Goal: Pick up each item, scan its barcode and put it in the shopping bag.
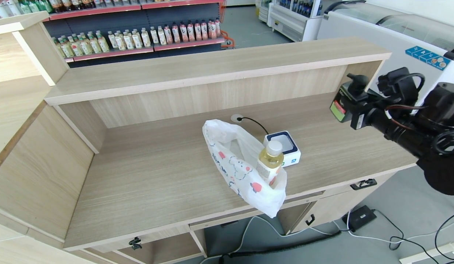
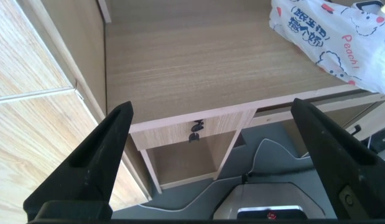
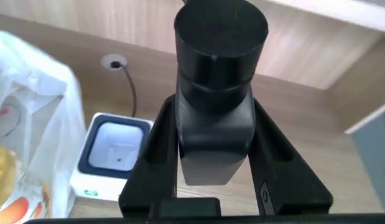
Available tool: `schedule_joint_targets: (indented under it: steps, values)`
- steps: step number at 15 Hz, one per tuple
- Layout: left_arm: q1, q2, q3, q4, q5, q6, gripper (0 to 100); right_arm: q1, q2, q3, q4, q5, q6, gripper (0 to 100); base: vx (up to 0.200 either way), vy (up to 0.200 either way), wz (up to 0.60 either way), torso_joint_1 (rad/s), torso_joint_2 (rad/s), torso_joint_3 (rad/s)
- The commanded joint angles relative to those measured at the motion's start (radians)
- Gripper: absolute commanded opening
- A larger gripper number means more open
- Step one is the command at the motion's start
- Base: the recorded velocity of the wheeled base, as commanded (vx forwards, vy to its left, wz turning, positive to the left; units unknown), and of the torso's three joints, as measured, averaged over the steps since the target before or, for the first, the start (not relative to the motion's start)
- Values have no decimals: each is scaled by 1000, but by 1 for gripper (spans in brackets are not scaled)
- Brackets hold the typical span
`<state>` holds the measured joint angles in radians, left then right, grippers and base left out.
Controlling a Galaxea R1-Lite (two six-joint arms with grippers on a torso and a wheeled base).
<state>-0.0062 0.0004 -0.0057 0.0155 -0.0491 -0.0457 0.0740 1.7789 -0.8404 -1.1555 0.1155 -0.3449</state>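
Holding: right tool (image 1: 347, 101) (image 3: 214, 127), upper right of the head frame, is clamped on a dark bottle (image 1: 339, 108) (image 3: 214, 93) with a black cap, raised above the surface (image 1: 157, 165)
Left tool: (image 2: 212, 109) fingers spread wide with nothing between them, over the front edge of the surface, at the bottom of the left wrist frame
Shopping bag: (image 1: 234, 165) (image 2: 341, 37) (image 3: 30, 93) white plastic with cartoon prints, lying mouth-open at centre of the head frame, its lower end hanging past the front edge
Drink bottle: (image 1: 270, 161) yellowish liquid, white cap, standing in the bag's lower right part
Scanner: (image 1: 285, 146) (image 3: 111, 155) white box with dark top window, just beside the bag, right of centre
Cable: (image 1: 254, 123) black, runs from the scanner up to a round hole in the surface
Background: shelves (image 1: 139, 40) of bottles, upper left
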Motion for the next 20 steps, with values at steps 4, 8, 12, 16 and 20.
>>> schedule_joint_targets:
  steps: [4, 8, 12, 16, 20]
  values:
    - [0, 0, 0, 0, 0, 0, 100, 16, -118, 35, 30, -80, -166, 0, 0, 0, 150, 1, 1, 1]
    - [0, 0, 0, 0, 0, 0, 100, 110, -153, 12, 30, -42, -197, 0, 0, 0, 600, 2, -1, 0]
    - [0, 0, 0, 1, 0, 0, 100, 184, -116, 0, 39, 21, -154, 0, 0, 0, 150, 1, 1, 1]
    - [0, 0, 0, 0, 0, 0, 100, 173, 39, 14, 45, 154, 113, 0, 0, 0, 0, 0, 0, 0]
    - [0, 0, 0, 0, 0, 0, 100, 128, 152, 15, 36, 154, 204, 0, 0, 0, 0, 0, 0, 0]
